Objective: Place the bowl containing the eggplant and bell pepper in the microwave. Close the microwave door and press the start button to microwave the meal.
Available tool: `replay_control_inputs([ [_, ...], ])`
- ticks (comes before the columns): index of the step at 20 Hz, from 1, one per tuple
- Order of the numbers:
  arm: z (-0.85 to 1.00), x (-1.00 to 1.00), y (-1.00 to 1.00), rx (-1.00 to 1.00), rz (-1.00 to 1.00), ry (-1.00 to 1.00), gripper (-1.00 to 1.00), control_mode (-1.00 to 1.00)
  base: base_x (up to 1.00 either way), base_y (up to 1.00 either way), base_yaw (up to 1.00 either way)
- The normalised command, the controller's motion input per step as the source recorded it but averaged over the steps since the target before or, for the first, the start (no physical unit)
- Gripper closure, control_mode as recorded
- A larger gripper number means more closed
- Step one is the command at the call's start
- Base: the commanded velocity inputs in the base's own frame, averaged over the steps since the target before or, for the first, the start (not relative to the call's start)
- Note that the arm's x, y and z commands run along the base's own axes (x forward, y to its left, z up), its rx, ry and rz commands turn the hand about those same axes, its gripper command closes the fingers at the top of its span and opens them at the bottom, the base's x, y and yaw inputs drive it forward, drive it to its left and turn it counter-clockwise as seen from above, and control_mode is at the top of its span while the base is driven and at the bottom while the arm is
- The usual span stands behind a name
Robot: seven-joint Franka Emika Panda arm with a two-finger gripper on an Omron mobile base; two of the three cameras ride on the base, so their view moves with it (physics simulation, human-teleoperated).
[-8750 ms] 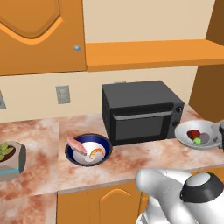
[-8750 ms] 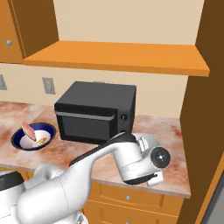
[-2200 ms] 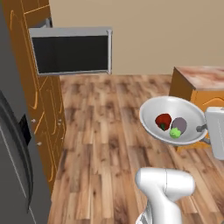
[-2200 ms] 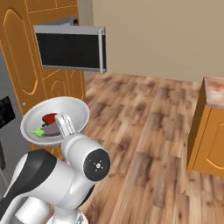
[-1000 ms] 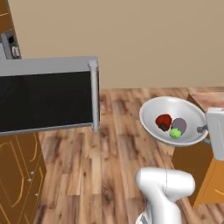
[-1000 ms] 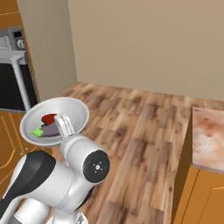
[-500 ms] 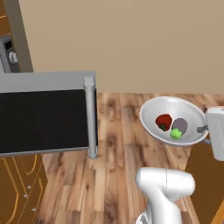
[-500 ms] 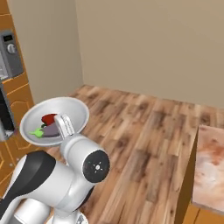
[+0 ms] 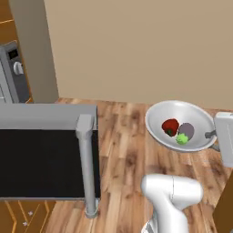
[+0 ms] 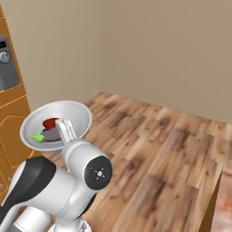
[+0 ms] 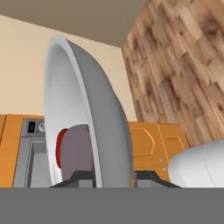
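Observation:
My gripper (image 9: pixel 212 134) is shut on the near rim of the pale grey bowl (image 9: pixel 193 112), holding it level in the air. Inside lie the red bell pepper (image 9: pixel 170 126) and the purple-grey eggplant (image 9: pixel 186 130). The right base view shows the bowl (image 10: pixel 78 113) at left with the gripper (image 10: pixel 69 129) pinching its rim, the bell pepper (image 10: pixel 50 122) and the eggplant (image 10: pixel 53 134). In the hand view the bowl (image 11: pixel 100 118) stands edge-on between the fingertips (image 11: pixel 146 177). The microwave door (image 9: pixel 41 159) hangs open at left, left of the bowl. The microwave (image 11: pixel 37 164) lies beyond the bowl.
The door's long bar handle (image 9: pixel 85 166) juts toward the bowl's side. A grey control panel (image 9: pixel 14 68) with a knob sits in orange cabinetry. Wood floor (image 10: pixel 154 149) and a beige wall lie ahead. A counter corner (image 10: pixel 224 201) is at the lower right.
The whole picture has shifted as the base moves: the open door has slid down and nearer in the left base view. The bowl stays in the same grip.

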Motion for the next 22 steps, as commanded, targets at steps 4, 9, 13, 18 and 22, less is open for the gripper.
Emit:
replay_control_inputs([
  [4, 0.0, 0.0, 0.0, 0.0, 0.0, 0.0, 1.0, 1.0, 0.62, 0.0, 0.49],
  [9, 0.0, 0.0, 0.0, 0.0, 0.0, 0.0, 1.0, 1.0, 0.57, 0.0, 0.59],
  [13, 0.0, 0.0, 0.0, 0.0, 0.0, 0.0, 1.0, 1.0, 0.6, 0.0, 0.61],
  [18, 0.0, 0.0, 0.0, 0.0, 0.0, 0.0, 1.0, 1.0, 0.87, 0.0, 0.57],
  [22, 0.0, 0.0, 0.0, 0.0, 0.0, 0.0, 1.0, 1.0, 0.91, 0.0, 0.53],
])
